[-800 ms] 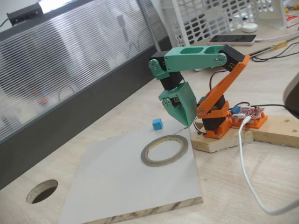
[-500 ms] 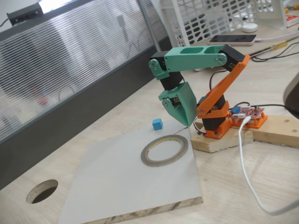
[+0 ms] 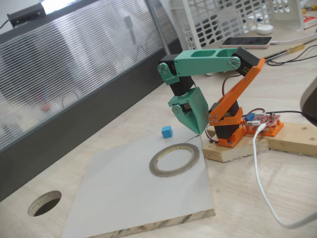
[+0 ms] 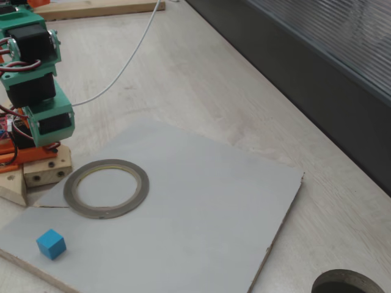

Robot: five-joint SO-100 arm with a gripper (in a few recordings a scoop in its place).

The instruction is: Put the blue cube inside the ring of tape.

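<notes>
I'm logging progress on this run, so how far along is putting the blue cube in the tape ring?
Nothing looks done yet. The blue cube sits on the grey board, outside the ring of tape, whose opening holds nothing. Nothing is in hand: the green pincer hangs folded near the arm's base, apart from the cube. Reaching, grasping, carrying and dropping it remain.

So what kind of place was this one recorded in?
Probably an office or hobby workbench: a wooden tabletop with a cable hole, a phone and white basket behind the arm, and a ribbed partition.
</notes>
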